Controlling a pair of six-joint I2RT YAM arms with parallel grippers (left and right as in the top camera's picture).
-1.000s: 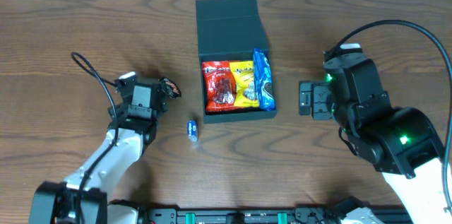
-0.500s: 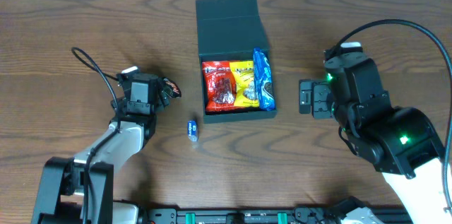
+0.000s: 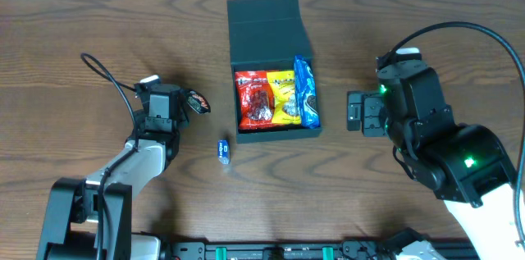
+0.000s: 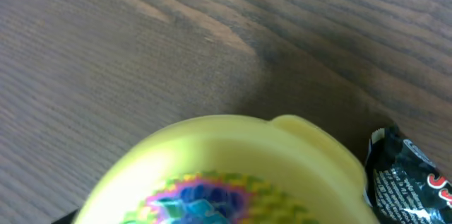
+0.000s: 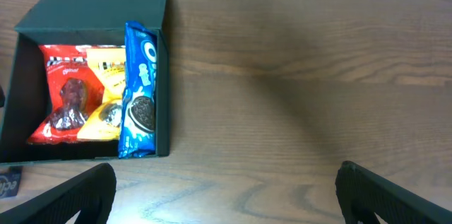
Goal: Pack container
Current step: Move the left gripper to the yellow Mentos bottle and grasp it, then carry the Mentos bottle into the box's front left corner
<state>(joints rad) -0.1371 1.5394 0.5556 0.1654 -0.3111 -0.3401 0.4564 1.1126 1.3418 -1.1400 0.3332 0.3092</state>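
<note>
Dark wood table (image 3: 98, 14) holds the container (image 3: 262, 26) at centre, lid flap up, three snack packets (image 3: 283, 100) side by side inside. The step looks like fetching another item: the left gripper (image 3: 182, 104) has a round yellow item at its tip, which blocks its wrist view, so its grip cannot be told. The right gripper (image 3: 353, 114) is spread and empty beside the box. Next likely comes a carry over the left wall.

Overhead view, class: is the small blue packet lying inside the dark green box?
No, the small blue packet lies on the bare table, apart from the container and outside its walls.
</note>
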